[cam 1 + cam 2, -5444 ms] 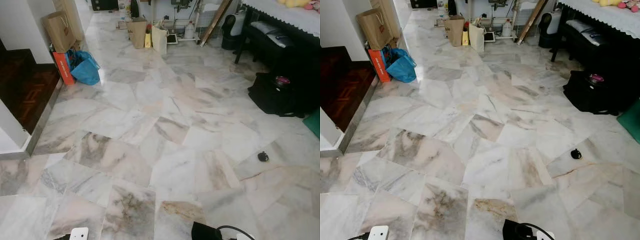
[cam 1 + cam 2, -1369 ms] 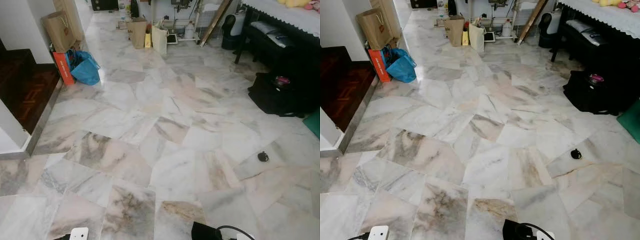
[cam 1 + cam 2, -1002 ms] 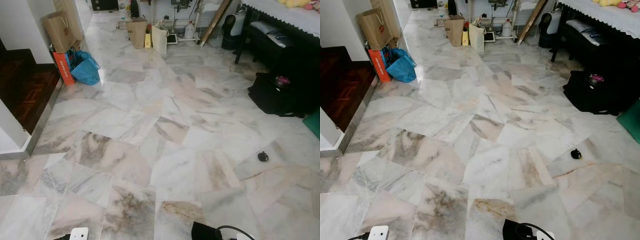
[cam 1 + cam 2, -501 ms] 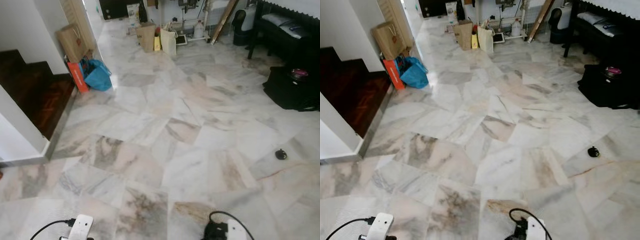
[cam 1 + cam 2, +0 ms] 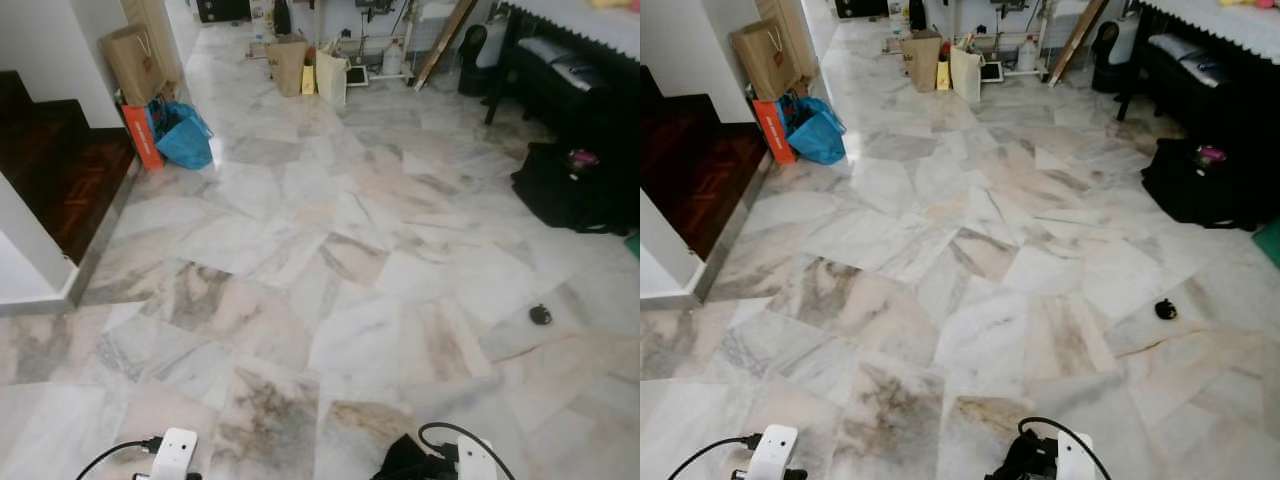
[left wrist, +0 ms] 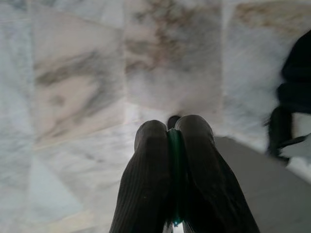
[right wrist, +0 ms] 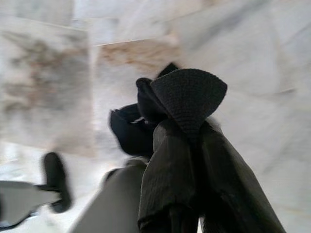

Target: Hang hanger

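In the left wrist view my left gripper (image 6: 173, 128) hangs over the marble floor with its two black fingers pressed together. A thin green strip shows between them, but they hold nothing. My right gripper (image 7: 187, 93) also hangs low over the floor, its fingers closed on a soft black thing. The white wrist ends of both arms, left (image 5: 173, 455) and right (image 5: 472, 461), peek in at the bottom edge of the eye views.
Marble floor (image 5: 330, 250) stretches ahead. Dark wooden stairs (image 5: 55, 175) and a white wall corner stand at the left. Paper bags (image 5: 135, 60), an orange box and a blue bag (image 5: 183, 135) sit beside them. A black bag (image 5: 560, 185) and dark furniture are at right, a small black object (image 5: 540, 314) lies on the floor.
The whole picture has shifted a little, so the camera has moved; the stairs and bags sit slightly differently in frame. The things on the floor have not moved.
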Tool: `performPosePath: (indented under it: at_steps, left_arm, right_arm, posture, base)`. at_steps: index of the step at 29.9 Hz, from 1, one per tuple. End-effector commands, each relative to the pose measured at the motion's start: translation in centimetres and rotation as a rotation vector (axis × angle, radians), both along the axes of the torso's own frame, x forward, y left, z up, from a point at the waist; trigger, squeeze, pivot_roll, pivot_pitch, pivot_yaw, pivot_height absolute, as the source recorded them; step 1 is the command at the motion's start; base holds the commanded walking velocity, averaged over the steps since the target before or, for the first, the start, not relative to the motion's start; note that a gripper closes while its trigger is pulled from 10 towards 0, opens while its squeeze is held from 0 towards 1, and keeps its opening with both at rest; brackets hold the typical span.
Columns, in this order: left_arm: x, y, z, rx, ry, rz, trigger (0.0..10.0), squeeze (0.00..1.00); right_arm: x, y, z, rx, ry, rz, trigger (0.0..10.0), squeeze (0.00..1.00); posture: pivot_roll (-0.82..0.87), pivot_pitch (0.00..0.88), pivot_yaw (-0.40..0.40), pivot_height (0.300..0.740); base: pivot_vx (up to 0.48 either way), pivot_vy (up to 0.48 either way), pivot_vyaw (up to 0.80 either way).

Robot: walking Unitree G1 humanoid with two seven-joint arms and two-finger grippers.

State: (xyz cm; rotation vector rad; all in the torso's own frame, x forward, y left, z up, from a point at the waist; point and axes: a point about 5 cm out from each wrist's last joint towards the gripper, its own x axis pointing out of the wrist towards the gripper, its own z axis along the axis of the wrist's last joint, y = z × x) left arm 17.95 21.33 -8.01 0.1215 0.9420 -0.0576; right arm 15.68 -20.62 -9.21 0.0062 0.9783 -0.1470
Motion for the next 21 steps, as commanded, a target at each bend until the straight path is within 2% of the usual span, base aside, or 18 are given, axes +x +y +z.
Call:
performPosePath:
  at_steps: [1,3,5,6,9,10,11,12,14,17,18,19,20,21]
  left_arm:
    - [0.2,0.0,0.1,0.015,-0.029,0.013,10.0,0.0]
    - [0.4,-0.1,0.3,0.029,-0.051,0.015,10.0,0.0]
    - [0.6,0.0,0.5,0.046,-0.1,0.041,10.0,0.0]
    - [0.7,0.1,0.6,0.056,-0.124,0.053,10.0,0.0]
    - [0.9,0.2,0.9,0.084,-0.161,0.061,10.0,0.0]
    - [1.1,0.4,1.1,0.111,-0.194,0.069,10.0,0.0]
    - [1.1,0.4,1.1,0.117,-0.205,0.076,10.0,0.0]
    - [1.1,0.6,1.3,0.115,-0.23,0.105,10.0,0.0]
    - [1.2,0.7,1.5,0.127,-0.256,0.112,10.0,0.0]
    - [1.3,0.8,1.7,0.139,-0.288,0.109,10.0,0.0]
    - [1.3,0.8,1.7,0.139,-0.288,0.109,10.0,0.0]
    - [1.4,0.9,1.9,0.145,-0.32,0.103,10.0,0.0]
    - [3.8,2.1,3.9,0.145,-0.423,0.105,10.0,0.0]
    - [9.7,4.9,10.4,0.131,-0.696,0.105,10.0,0.0]
  right_arm:
    - [0.6,-0.4,0.4,-0.05,-0.031,0.027,10.0,0.0]
    - [1.1,-0.7,0.7,-0.059,-0.06,0.043,10.0,0.0]
    - [3.6,-3.4,2.9,-0.13,-0.209,0.067,10.0,0.0]
    - [4.3,-4.3,3.7,-0.162,-0.263,0.064,10.0,0.0]
    - [4.6,-5.2,4.4,-0.196,-0.312,0.055,10.0,0.0]
    - [4.6,-5.6,4.7,-0.239,-0.327,0.082,10.0,0.0]
    - [4.7,-5.7,4.8,-0.264,-0.331,0.103,10.0,0.0]
    - [5.3,-4.8,5.4,-0.228,-0.404,0.12,10.0,0.0]
    - [6.1,-3.6,7.0,-0.275,-0.523,0.194,10.0,0.0]
    - [6.5,-3.4,8.5,-0.299,-0.625,0.153,10.0,0.0]
    - [6.5,-3.4,8.5,-0.299,-0.625,0.153,10.0,0.0]
    - [7.2,-3.2,10.1,-0.336,-0.704,0.181,10.0,0.0]
    - [7.5,-3.0,10.9,-0.356,-0.739,0.209,10.0,0.0]
    - [8.2,-3.0,12.4,-0.384,-0.793,0.228,10.0,0.0]
  posture:
    - [0.03,0.0,-0.059,0.74]
    - [0.03,0.0,-0.065,0.74]
    - [0.03,0.0,-0.068,0.74]
    - [0.03,0.0,-0.068,0.74]
    - [0.03,0.0,-0.07,0.74]
    - [0.03,0.0,-0.07,0.74]
    - [0.03,0.0,-0.07,0.74]
    - [0.02,0.0,-0.061,0.74]
    - [0.02,0.0,-0.055,0.74]
    - [0.02,0.0,-0.045,0.74]
    - [0.02,0.0,-0.045,0.74]
    - [0.02,0.0,-0.039,0.74]
    - [0.02,0.0,-0.038,0.74]
    - [0.02,0.0,-0.037,0.74]
  base:
    - [0.0,0.0,0.0]
    - [0.0,0.0,0.0]
    - [0.0,0.0,0.0]
    - [0.0,0.0,0.0]
    - [0.0,0.0,0.0]
    - [0.0,0.0,0.0]
    - [0.0,0.0,0.0]
    - [0.0,0.0,0.0]
    - [0.0,0.0,0.0]
    - [0.0,0.0,0.0]
    - [0.0,0.0,0.0]
    - [0.0,0.0,0.0]
    - [0.0,0.0,0.0]
    - [0.0,0.0,0.0]
